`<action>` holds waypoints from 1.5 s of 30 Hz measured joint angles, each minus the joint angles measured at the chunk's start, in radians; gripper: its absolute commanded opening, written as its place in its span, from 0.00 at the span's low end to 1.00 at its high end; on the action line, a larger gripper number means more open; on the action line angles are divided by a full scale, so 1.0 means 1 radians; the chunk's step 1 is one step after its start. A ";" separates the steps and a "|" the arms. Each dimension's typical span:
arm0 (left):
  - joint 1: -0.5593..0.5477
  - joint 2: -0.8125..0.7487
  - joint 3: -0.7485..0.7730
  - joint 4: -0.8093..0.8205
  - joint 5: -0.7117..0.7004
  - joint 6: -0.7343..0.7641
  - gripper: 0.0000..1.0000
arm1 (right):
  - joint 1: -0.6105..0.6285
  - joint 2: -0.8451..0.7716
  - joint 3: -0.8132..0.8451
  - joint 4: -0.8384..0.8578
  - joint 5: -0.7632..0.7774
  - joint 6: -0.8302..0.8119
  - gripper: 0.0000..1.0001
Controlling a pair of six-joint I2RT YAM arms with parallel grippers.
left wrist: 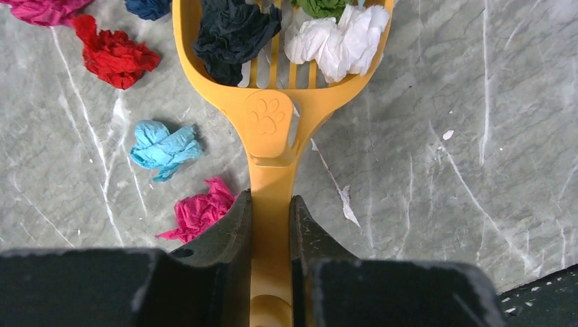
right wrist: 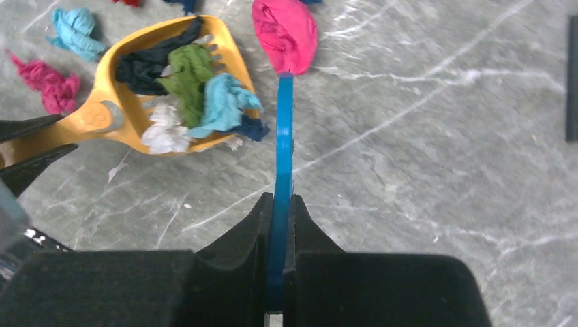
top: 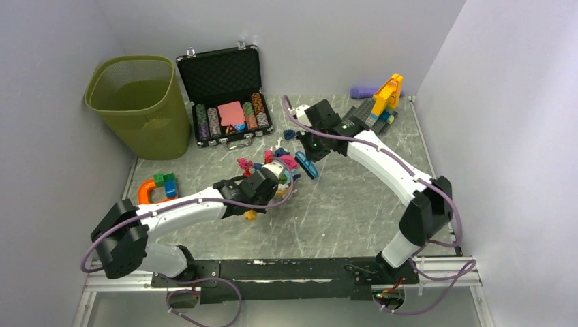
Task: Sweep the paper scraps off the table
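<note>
My left gripper (left wrist: 270, 204) is shut on the handle of a yellow slotted scoop (left wrist: 269, 116), which rests on the table (left wrist: 443, 170) and holds black, white and green paper scraps (left wrist: 235, 30). Red (left wrist: 112, 54), light blue (left wrist: 163, 146) and pink (left wrist: 201, 211) scraps lie loose to the scoop's left. My right gripper (right wrist: 281, 201) is shut on a blue brush (right wrist: 283, 150), held in the air above the table near a pink scrap (right wrist: 286, 30) just right of the scoop's mouth (right wrist: 177, 88). In the top view both grippers meet mid-table at the scrap cluster (top: 276, 163).
A green waste bin (top: 140, 102) stands at the back left. An open black case of poker chips (top: 228, 102) sits behind the cluster. Toy bricks stand at the back right (top: 382, 102) and lie at the left (top: 160, 187). The metal rail (top: 272, 279) edges the front.
</note>
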 measured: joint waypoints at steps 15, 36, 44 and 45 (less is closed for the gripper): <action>0.013 -0.187 0.002 -0.087 -0.072 -0.027 0.00 | -0.063 -0.332 -0.244 0.205 0.398 0.260 0.00; 0.528 -0.285 0.512 -0.413 -0.072 0.113 0.00 | -0.063 -0.418 -0.393 0.238 0.313 0.292 0.00; 0.859 -0.189 0.770 -0.465 0.113 0.155 0.00 | -0.063 -0.418 -0.393 0.244 0.236 0.293 0.00; 0.903 -0.169 0.808 -0.472 0.148 0.153 0.00 | -0.063 -0.420 -0.394 0.244 0.227 0.294 0.00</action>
